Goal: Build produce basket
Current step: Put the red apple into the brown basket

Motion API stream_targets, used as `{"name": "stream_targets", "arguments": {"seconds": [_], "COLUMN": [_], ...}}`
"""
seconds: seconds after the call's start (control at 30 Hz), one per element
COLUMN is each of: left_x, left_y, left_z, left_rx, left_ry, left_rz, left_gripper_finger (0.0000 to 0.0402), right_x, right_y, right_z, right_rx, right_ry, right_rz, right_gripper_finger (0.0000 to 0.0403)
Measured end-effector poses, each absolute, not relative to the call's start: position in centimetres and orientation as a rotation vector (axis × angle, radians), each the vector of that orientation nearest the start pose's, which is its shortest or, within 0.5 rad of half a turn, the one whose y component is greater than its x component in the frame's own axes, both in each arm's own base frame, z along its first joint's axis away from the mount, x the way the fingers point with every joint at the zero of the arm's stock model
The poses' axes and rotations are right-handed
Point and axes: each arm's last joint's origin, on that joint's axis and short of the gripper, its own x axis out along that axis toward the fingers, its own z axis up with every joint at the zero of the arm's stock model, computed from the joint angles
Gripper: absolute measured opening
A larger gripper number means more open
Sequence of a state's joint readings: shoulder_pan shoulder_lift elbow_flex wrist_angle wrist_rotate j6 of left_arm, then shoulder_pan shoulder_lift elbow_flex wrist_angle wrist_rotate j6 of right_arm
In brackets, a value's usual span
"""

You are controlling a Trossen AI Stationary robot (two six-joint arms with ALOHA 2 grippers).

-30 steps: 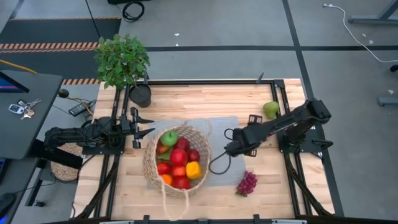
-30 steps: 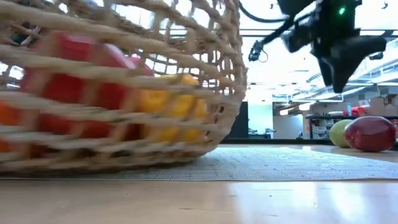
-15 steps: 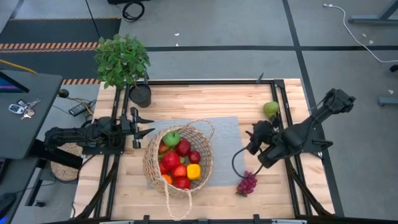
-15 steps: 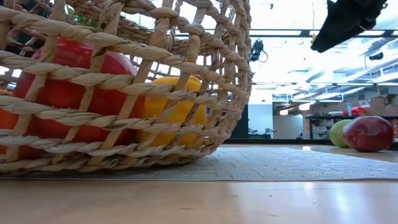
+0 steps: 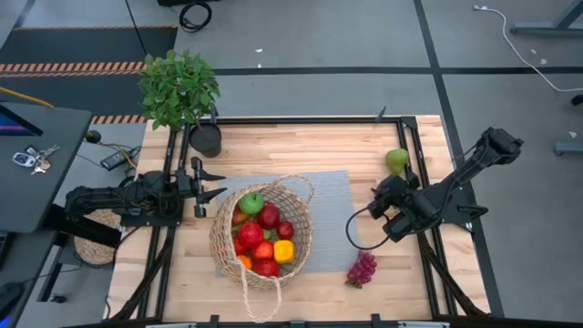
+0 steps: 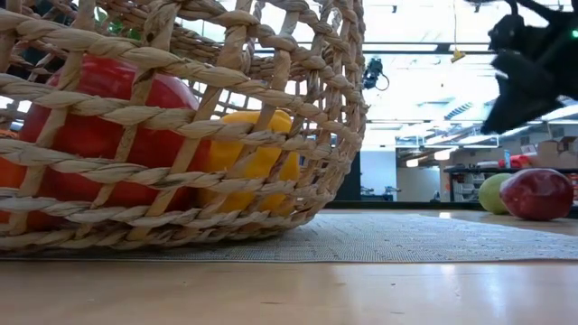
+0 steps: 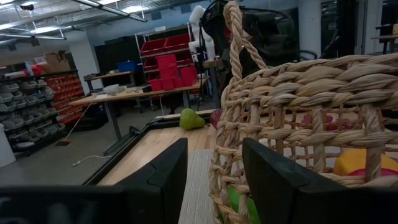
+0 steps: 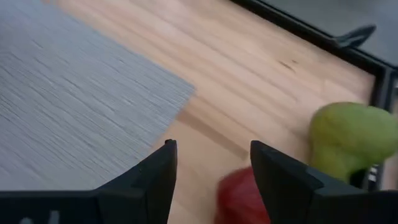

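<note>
We count one basket (image 5: 261, 235), one grape bunch (image 5: 362, 269), one pear (image 5: 396, 160); right tool (image 8: 211, 163) parted, empty; left tool (image 7: 212, 169) parted, empty.

From above, my right arm covers the red fruit (image 6: 536, 193) by the pear (image 5: 396, 160), so only the low and wrist views show it. In my right wrist view that fruit is blurred and cut off at the frame's edge, part of it behind my own finger. The basket (image 6: 181, 126) runs past the low view's top and left edges, its weave screening the produce (image 6: 99, 135) inside. My right gripper (image 6: 528, 77) is a dark blur there, clipped by the frame.
</note>
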State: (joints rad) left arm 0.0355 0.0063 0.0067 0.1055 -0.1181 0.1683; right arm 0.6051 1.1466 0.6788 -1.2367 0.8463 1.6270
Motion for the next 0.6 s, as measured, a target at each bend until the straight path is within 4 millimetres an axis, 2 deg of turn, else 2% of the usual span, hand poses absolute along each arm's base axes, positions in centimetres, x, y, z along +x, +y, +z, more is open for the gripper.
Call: {"name": "stream_targets", "arguments": {"seconds": [0.2,0.3,0.47,0.6], "left_x": [9.7,9.7,9.7,9.7], "left_y": [0.7,0.7,0.7,0.7], "left_z": [17.6,17.6,17.5,17.6], "left_rx": [0.163,0.163,0.163,0.163], "left_ry": [-0.093,-0.093,-0.093,-0.093], "left_rz": [0.162,0.162,0.162,0.162], "left_gripper_finger": [0.016,0.016,0.016,0.016], "right_x": [12.6,12.8,13.4,13.0], "right_y": [5.5,5.4,5.2,4.4], "right_z": [20.1,19.8,18.2,17.3], "right_rx": [0.226,0.287,0.385,0.432], "right_ry": [0.753,0.754,0.713,0.728], "right_rz": [-1.069,-1.083,-1.076,-1.153], "right_gripper_finger": [0.0242,0.0276,0.0344,0.0386]}}
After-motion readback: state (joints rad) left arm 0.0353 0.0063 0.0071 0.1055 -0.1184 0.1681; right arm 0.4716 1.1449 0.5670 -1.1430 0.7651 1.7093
